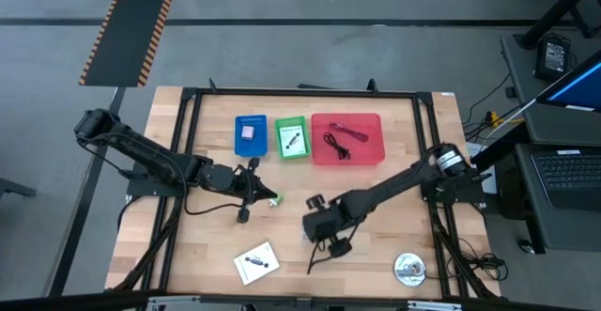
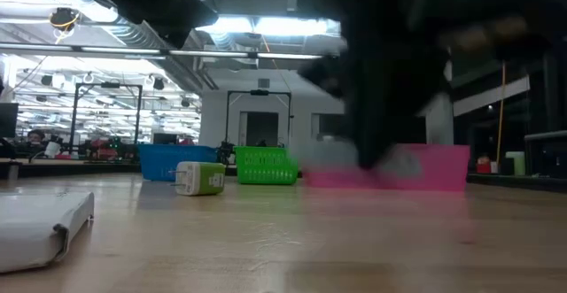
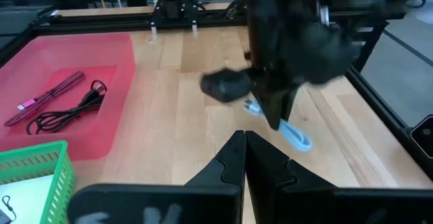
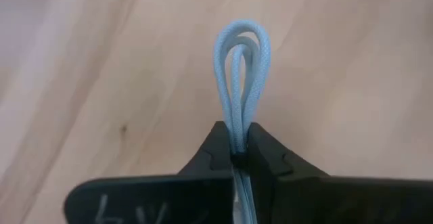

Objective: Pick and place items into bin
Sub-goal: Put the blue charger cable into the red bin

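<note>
Left gripper [image 1: 255, 191] idling mid-table, jaws together on nothing, green-white charger [image 1: 274, 200] just beside it, while right gripper [image 4: 238, 158] is pinching the light-blue cable loop [image 4: 241, 68] low over the wood; cable's looking light and floppy, so gripping the bunched strands is suiting it.

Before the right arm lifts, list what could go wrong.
1. The right gripper pinches the light-blue cable only at its folded loops; the free length could slip out or drag across the table.
2. The left gripper sits shut close by, so the arms may collide on the way to the bins.
3. The red bin already holds a black cable; a trailing end may snag it.
</note>
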